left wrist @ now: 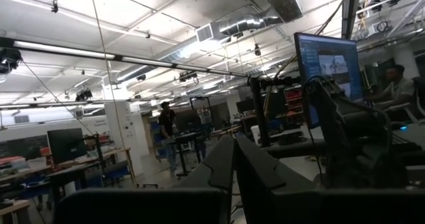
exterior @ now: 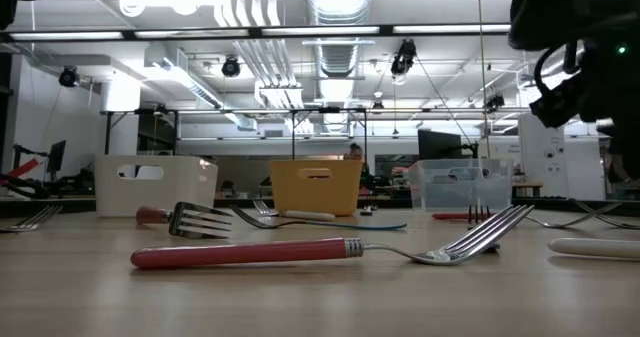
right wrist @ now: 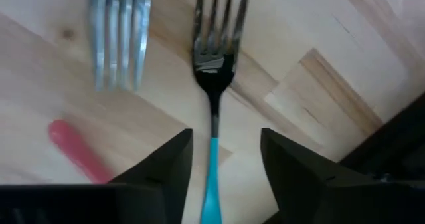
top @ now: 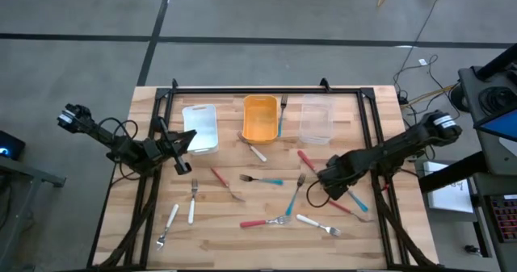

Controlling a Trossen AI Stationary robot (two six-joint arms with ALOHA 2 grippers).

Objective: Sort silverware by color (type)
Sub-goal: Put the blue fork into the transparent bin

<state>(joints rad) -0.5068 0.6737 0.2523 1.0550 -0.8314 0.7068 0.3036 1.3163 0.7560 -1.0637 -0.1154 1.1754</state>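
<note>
A butcher-block wooden table (top: 242,240) ringed by a black frame carries three bins along its far edge: a white bin (top: 201,127), an orange bin (top: 260,118) and a clear bin (top: 317,120). Behind it, the low view opens onto a workshop of strip lights, ceiling ducts and monitors; the left wrist view shows a person standing far back among desks and another seated by a screen at the room's edge.

Silverware lies scattered across the boards. A red-handled fork (exterior: 300,251) lies across the foreground of the low view. White-handled pieces (top: 191,205) sit toward the left front, and another white-handled fork (top: 317,223) lies near the front right.

The right gripper (right wrist: 226,161) hangs low over the right-centre of the table, its two dark fingers (right wrist: 169,164) spread apart. A teal-handled fork (right wrist: 214,91) lies flat on the wood, its handle running between them, tines pointing away; neither finger is seen touching it. Just beside it lie the tines of a second fork (right wrist: 119,34) and a red handle (right wrist: 80,151).

The left gripper (left wrist: 234,174) waits at the table's left edge, raised and aimed into the room, fingers pressed together on nothing.
</note>
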